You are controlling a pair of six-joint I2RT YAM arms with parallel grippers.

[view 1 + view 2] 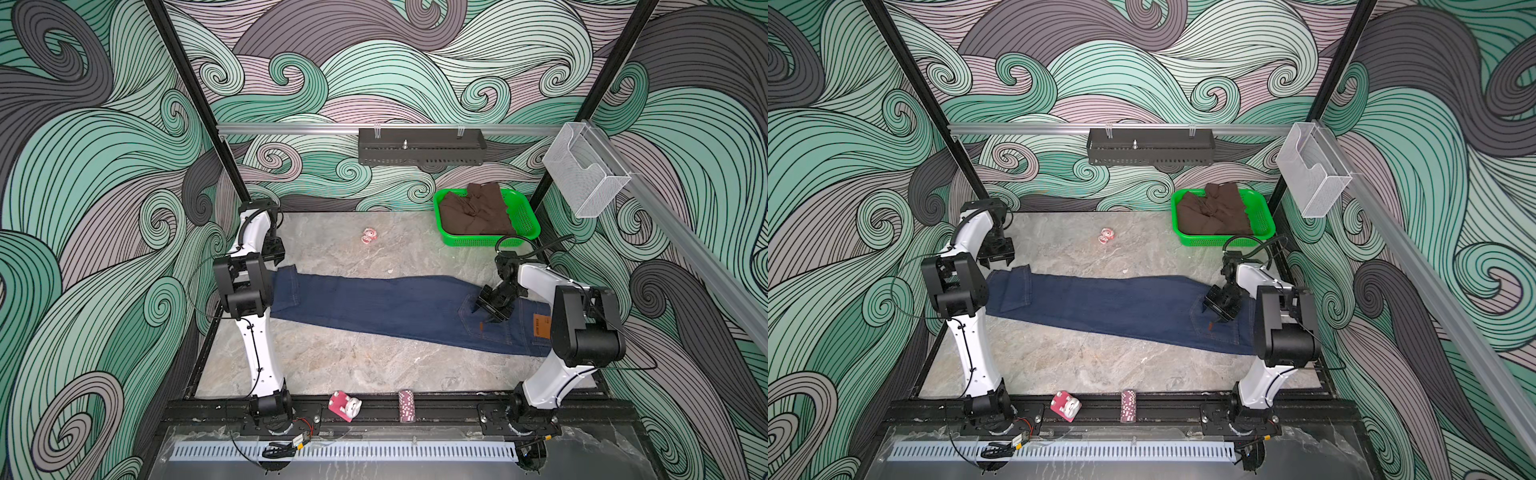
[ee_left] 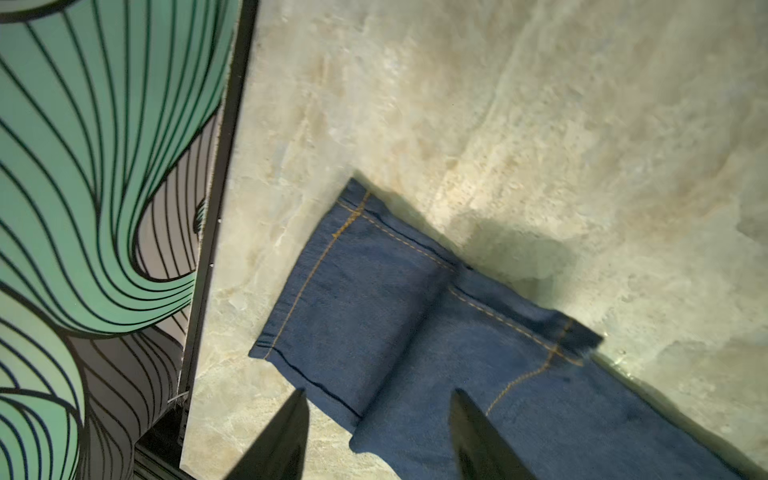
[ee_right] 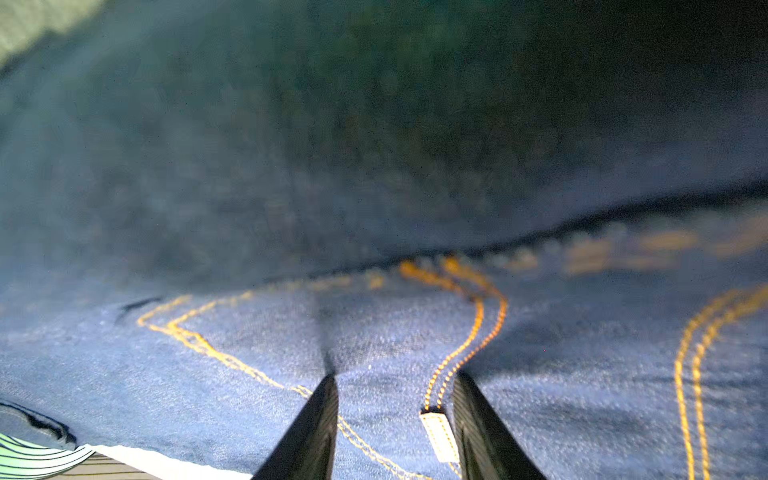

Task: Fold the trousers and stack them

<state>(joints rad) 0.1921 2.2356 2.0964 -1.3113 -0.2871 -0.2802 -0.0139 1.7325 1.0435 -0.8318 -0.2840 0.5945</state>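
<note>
In both top views the trousers lie flat at full length across the middle of the marble-pattern table, with the leg hems at the left and the waistband with its tan patch at the right. The left gripper hangs raised at the far-left hem end, jaws spread and holding nothing. The right gripper rests tip-down on the back pocket. A green basket holding brown cloth stands in the far right corner. Left wrist view: both fingers stand apart above the hems. Right wrist view: the fingers stand partly apart, tips pressed onto the denim beside the orange pocket stitching. Denim spans the gap between them.
</note>
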